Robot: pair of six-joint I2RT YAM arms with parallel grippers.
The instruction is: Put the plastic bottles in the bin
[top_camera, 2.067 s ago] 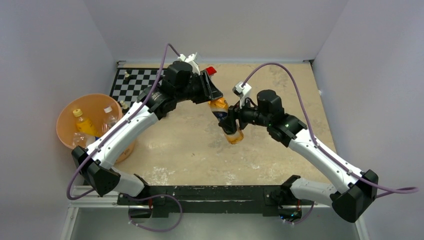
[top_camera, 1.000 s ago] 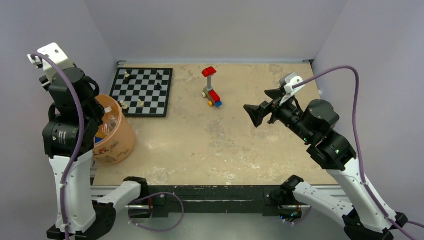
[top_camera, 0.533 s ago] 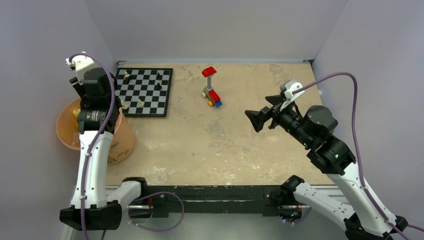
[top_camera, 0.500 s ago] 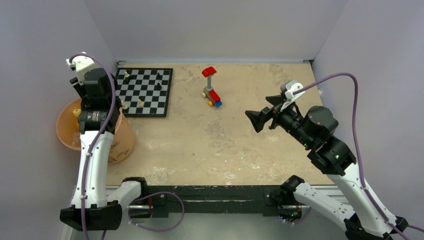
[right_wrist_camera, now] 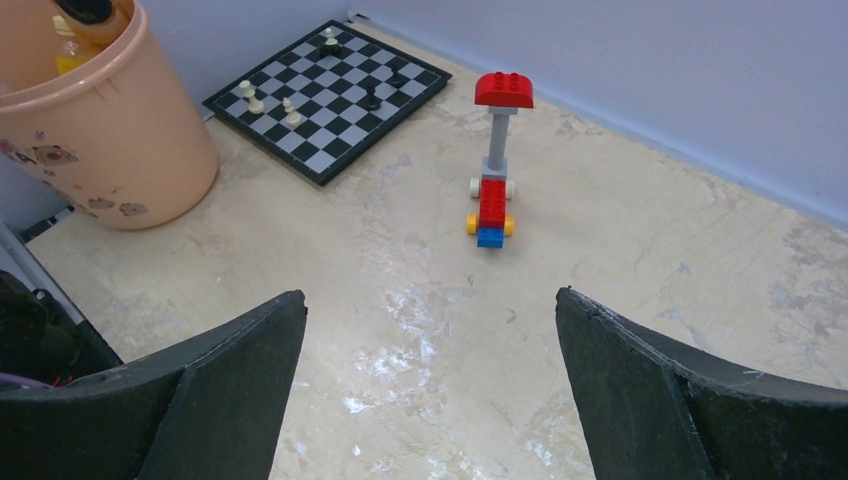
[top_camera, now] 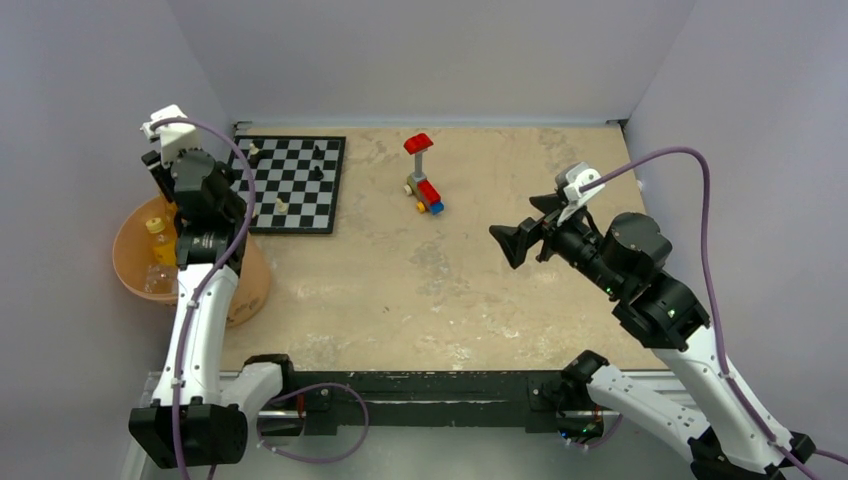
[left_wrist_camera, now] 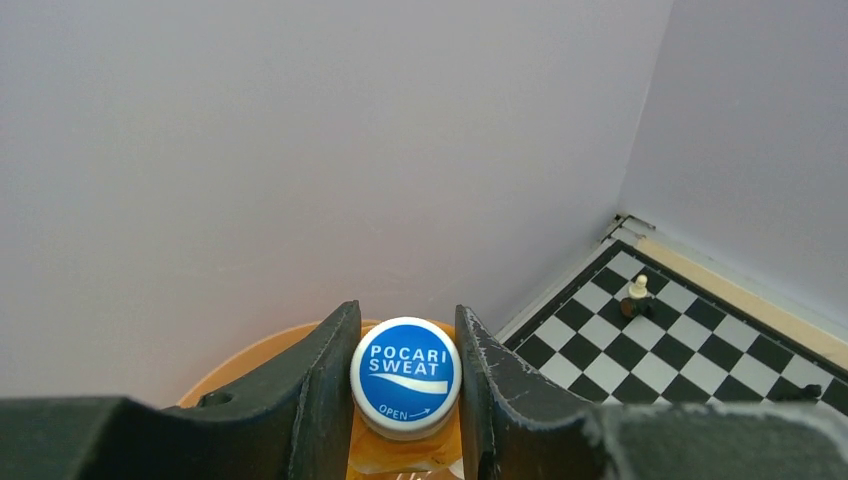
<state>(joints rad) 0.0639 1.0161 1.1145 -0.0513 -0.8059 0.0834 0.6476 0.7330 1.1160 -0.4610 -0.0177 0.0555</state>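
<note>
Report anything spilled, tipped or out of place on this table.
A tipped-over black chess piece on the board stands out. The bin stands upright, the toy brick figure is upright, and no bottle lies on the table. Only brownish marks speckle the bin's wall.

Bottle (left_wrist_camera: 405,376) body hidden below cap (bin (left_wrist_camera: 258,352) half occluded).

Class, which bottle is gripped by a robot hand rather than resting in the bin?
The orange-brown bottle with the POCARI SWEAT cap, clamped in the left hand above the bin; the yellow bottle sits inside.
</note>
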